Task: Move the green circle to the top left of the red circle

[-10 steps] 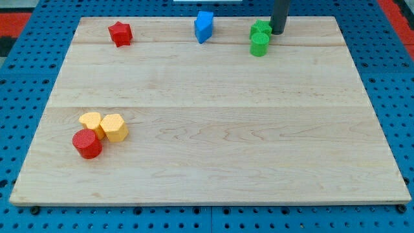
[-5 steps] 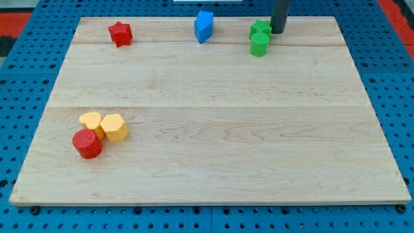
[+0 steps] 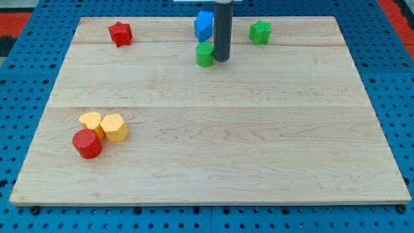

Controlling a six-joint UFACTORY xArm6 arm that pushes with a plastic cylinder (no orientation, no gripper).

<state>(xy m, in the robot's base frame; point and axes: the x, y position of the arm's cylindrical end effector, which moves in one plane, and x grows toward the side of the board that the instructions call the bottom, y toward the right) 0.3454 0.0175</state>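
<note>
The green circle (image 3: pixel 204 55) lies near the view's top centre of the wooden board (image 3: pixel 207 162). My tip (image 3: pixel 221 59) stands touching its right side; the dark rod rises from there out of the view's top. The red circle (image 3: pixel 87 144) lies at the view's lower left, far from the green circle, and touches the yellow blocks.
A blue block (image 3: pixel 204 24) stands just above the green circle, partly behind the rod. A green star (image 3: pixel 260 32) is at the top right, a red star (image 3: pixel 120 33) at the top left. Two yellow blocks (image 3: pixel 91 121) (image 3: pixel 114 127) sit just above and right of the red circle.
My tip has moved left and slightly down, pushing the green circle away from the green star to below the blue block. The other blocks have not moved.
</note>
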